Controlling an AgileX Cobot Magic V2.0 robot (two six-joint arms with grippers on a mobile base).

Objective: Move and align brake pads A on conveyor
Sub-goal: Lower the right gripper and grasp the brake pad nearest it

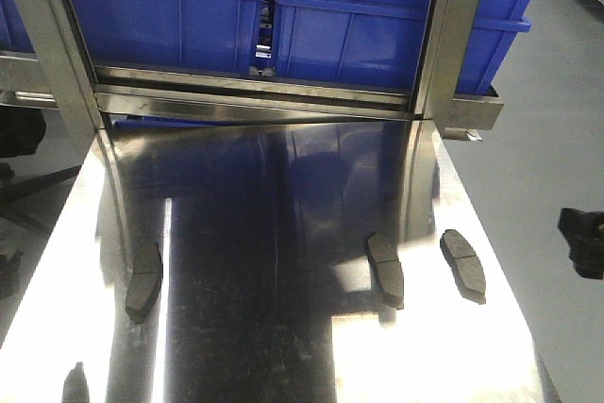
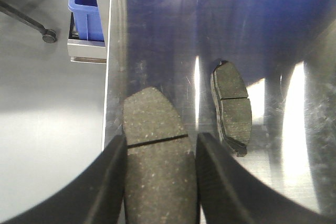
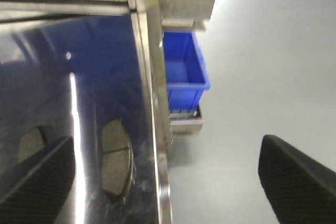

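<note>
The left gripper (image 2: 161, 140) seems clamped on a brake pad (image 2: 155, 182), long axis along its fingers, at the steel tabletop (image 2: 157, 35) edge; right gripper (image 3: 165, 145) gapes empty.

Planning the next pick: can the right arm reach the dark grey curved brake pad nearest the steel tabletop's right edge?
Probably yes: the open right end effector hovers off that edge, and nothing covers the dark grey curved brake pad.

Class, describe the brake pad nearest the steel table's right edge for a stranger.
Start at the shiny steel tabletop below the blue plastic bins. Two dark grey oblong brake pads lie on its right half: skip the inner pad; yours is the outer pad, nearest the edge.
</note>
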